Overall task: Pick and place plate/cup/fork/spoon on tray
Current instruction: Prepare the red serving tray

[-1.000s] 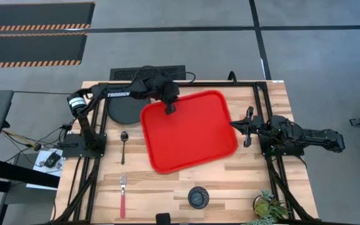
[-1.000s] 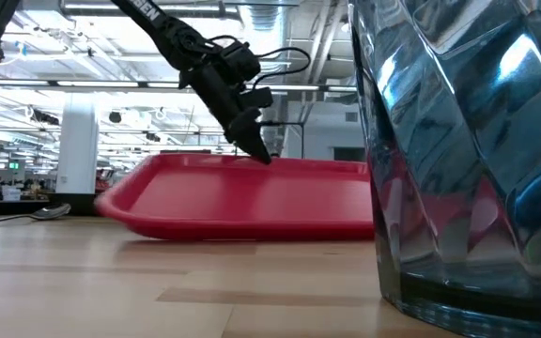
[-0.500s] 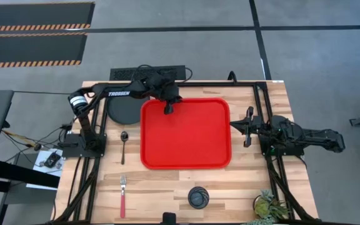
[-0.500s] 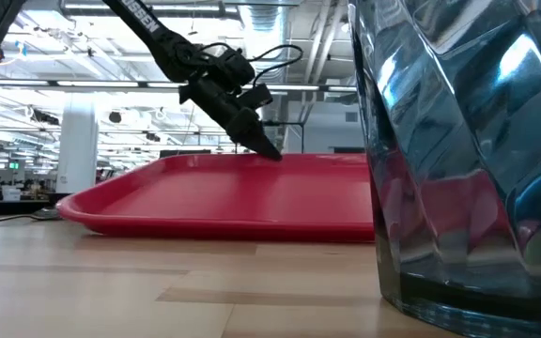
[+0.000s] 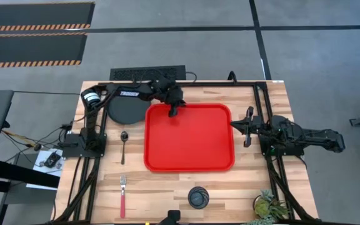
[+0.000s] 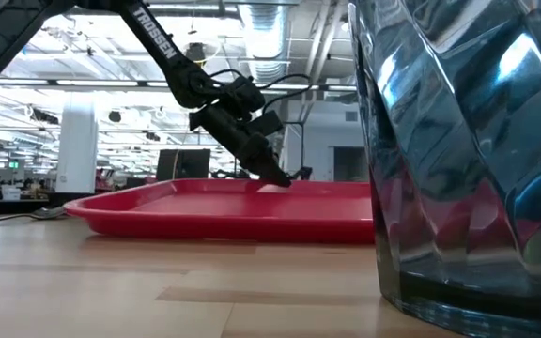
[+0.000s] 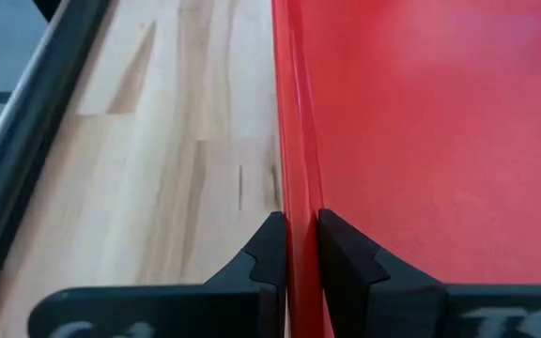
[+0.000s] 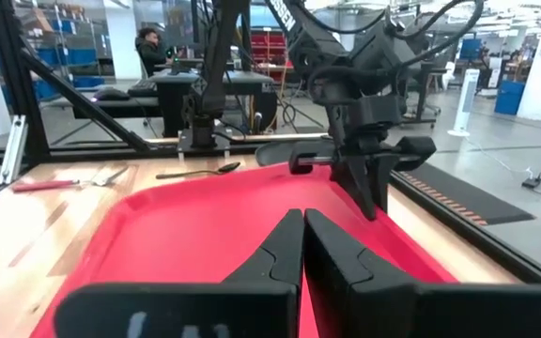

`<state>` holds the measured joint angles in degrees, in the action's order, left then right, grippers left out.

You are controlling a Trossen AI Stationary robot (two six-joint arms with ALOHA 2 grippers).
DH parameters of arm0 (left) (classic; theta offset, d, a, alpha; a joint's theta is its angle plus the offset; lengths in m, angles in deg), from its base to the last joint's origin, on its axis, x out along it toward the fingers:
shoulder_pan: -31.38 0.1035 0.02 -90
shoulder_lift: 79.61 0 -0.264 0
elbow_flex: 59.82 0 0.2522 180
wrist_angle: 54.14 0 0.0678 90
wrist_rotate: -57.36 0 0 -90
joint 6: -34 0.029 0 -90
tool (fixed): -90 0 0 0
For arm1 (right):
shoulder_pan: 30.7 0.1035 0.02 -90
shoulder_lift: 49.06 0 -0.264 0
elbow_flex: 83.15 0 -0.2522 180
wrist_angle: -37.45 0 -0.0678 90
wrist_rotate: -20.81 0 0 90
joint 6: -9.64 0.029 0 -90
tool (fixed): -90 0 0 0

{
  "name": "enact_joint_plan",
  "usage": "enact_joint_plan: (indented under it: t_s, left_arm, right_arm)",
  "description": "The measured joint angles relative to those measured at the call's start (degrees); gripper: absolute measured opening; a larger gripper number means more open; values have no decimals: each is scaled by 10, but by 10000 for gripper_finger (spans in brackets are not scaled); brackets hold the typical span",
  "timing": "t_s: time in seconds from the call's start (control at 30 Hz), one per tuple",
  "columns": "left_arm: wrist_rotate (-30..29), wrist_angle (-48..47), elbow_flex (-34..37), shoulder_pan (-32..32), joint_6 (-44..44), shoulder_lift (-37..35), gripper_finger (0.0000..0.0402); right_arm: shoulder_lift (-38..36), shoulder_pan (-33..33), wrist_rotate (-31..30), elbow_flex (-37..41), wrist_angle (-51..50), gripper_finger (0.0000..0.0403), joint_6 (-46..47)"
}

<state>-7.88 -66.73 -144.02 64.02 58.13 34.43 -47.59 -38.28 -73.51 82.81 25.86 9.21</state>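
Pale wood worktop (image 5: 167,187) runs under everything, boxed by a dark frame whose rails follow its left, right and far edges. At the middle lies the tray (image 5: 189,137), squared to the worktop edges, its long axis running from 9 o'clock to 3 o'clock and its floor bare. My left gripper (image 5: 173,110) sits at the tray's 12 o'clock rim, clenched on that raised lip: in the left wrist view one finger (image 7: 264,252) is outside the rim and the other inside, with the red wall (image 7: 297,188) pinched between them. My right gripper (image 5: 248,127) waits just off the tray's 3 o'clock edge, fingers pressed together on nothing. Bare wood shows in a strip along the tray's 6 o'clock side, and a narrower one between tray and right gripper. At the tray's 10 o'clock the plate (image 5: 125,111) lies flat, partly under my left arm. The spoon (image 5: 124,145) rests at 9 o'clock, long axis 12 to 6, bowl toward 12. The fork (image 5: 122,195) lies at 7 o'clock, same axis, tines toward 12, red handle toward 6. The cup (image 5: 198,197) stands at 6 o'clock, apart from the tray.
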Motion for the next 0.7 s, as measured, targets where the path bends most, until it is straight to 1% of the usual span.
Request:
enact_joint_plan:
  t_s: [0.5,0.7]
  left_arm:
    - [-15,-17,0,2,-14,-1,28]
    - [-26,-21,-1,1,-15,-1,45]
  right_arm:
    - [0,0,0,0,0,38,0]
    - [0,0,0,0,0,38,0]
